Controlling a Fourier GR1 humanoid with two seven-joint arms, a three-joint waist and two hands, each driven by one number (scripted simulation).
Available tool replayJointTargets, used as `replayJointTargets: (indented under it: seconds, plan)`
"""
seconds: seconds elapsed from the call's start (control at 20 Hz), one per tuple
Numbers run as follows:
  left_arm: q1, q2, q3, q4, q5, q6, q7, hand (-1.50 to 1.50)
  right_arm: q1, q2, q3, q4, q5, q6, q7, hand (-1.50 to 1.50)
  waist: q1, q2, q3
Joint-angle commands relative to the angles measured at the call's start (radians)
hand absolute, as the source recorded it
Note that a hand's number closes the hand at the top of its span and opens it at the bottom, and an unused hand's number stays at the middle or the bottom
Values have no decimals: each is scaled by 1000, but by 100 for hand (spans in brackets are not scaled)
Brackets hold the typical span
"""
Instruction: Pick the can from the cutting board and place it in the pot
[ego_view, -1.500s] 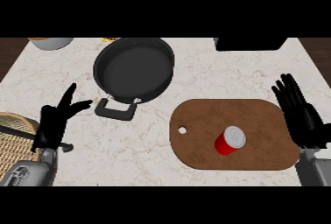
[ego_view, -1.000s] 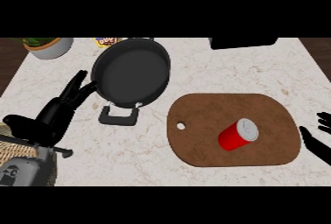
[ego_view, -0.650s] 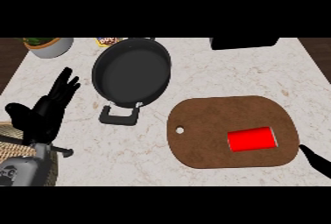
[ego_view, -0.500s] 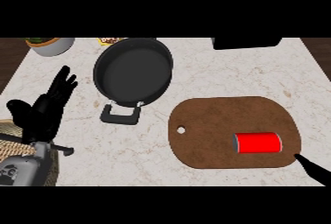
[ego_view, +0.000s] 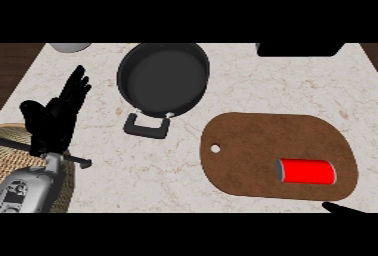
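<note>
A single head view looks steeply down on the pale speckled surface (ego_view: 244, 95) from the robot's own side, facing away from the body, and the surface runs on to the top of the view. It sits near enough that the pot (ego_view: 163, 76), the cutting board (ego_view: 258, 145) and the can (ego_view: 306, 171) fill most of the frame. The left robot hand (ego_view: 55, 117) enters from the lower left, and only a dark tip of the right robot hand (ego_view: 347, 208) shows at the lower right edge.
</note>
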Motion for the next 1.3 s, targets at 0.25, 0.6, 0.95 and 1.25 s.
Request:
replayJointTargets:
  seconds: [0.25,0.6,0.95,1.25]
  plan:
    - [72,41,-14,54,-57,-34,13,0,-24,-108,144,-148,-4,304,466,-150,67,30,-56]
    - [57,28,-23,92,-88,-34,-14,0,-232,-80,207,-227,-80,437,807,-150,72,31,-51]
    - [85,40,-5,81,-76,-57,-32,0,-334,-83,238,-189,-113,489,934,-150,85,27,-52]
    - [99,41,-10,84,-86,-52,-33,0,-416,-61,268,-101,-136,516,961,-150,79,25,-50]
